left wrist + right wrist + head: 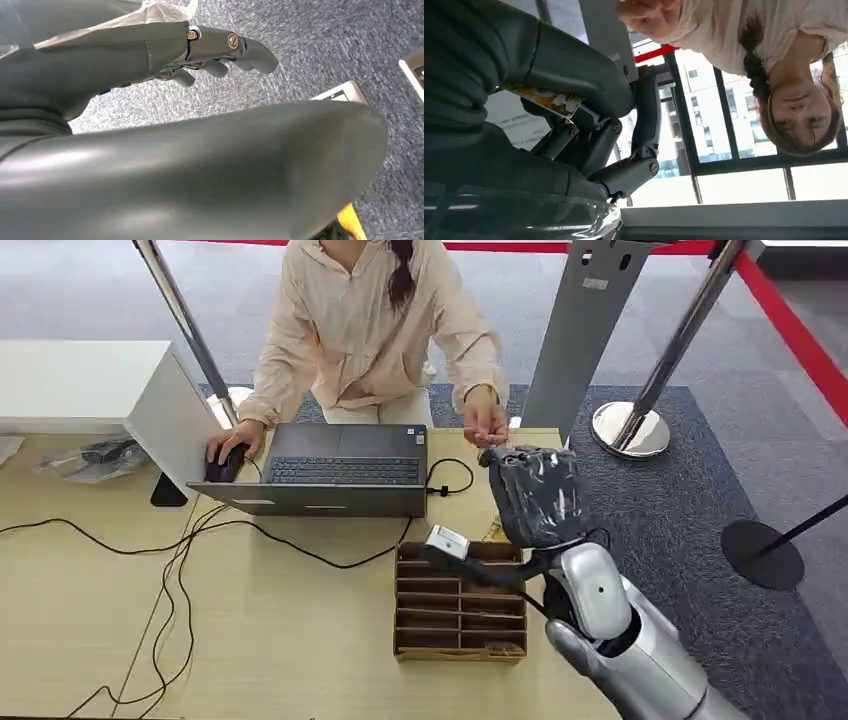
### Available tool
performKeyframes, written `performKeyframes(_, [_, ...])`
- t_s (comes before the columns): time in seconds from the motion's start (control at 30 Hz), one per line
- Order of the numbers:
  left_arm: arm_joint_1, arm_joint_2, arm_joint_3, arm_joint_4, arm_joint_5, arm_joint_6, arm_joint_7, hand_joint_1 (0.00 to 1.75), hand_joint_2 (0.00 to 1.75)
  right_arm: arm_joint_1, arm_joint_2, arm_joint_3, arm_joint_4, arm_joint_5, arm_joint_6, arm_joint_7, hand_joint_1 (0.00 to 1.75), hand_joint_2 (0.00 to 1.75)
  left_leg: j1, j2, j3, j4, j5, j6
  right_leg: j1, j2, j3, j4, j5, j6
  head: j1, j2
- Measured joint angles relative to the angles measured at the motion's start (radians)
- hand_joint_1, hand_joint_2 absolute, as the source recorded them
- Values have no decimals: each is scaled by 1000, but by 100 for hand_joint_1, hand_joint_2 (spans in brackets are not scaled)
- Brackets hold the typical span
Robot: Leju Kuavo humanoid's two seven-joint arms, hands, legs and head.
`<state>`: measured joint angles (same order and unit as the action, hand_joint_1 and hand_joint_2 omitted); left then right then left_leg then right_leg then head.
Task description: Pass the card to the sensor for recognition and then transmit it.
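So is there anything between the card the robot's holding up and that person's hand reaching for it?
Nothing visible. The right hand holds the card raised above the table, and the person's hand hangs just beyond it, with open air between them.

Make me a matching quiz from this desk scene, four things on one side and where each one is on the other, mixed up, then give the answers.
Things:
1. card
2. laptop
3. cardboard tray
4. mouse

Places:
A. under the person's hand
B. on the desk in front of the person, open
C. in the right hand
D. on the desk below the raised right hand

Pairs: 1-C, 2-B, 3-D, 4-A
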<state>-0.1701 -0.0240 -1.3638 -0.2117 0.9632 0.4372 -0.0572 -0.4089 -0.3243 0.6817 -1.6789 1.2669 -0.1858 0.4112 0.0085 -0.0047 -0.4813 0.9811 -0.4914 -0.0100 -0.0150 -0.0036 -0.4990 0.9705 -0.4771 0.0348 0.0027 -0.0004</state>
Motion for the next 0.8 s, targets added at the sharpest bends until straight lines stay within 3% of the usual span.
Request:
performKeyframes(0.4, [7, 1, 0, 0, 21, 2, -17, 0, 0, -7, -60, -56, -157, 0, 75, 27, 175, 175, 0, 0, 0, 0, 0, 0, 0, 0, -1, 0, 0, 0, 0, 0])
performKeyframes(0.53, [12, 1, 0, 0, 32, 3, -24, 0, 0, 47, -90, -79, -175, -21, 89, 31, 175, 175, 0, 0, 0, 0, 0, 0, 0, 0, -1, 0, 0, 0, 0, 0])
performKeyframes(0.8, [14, 4, 1, 0, 50, 5, -24, 0, 0, 182, -115, -115, -106, -87, -7, 12, 175, 175, 0, 0, -1, 0, 0, 0, 0, 0, -1, 0, 0, 0, 0, 0])
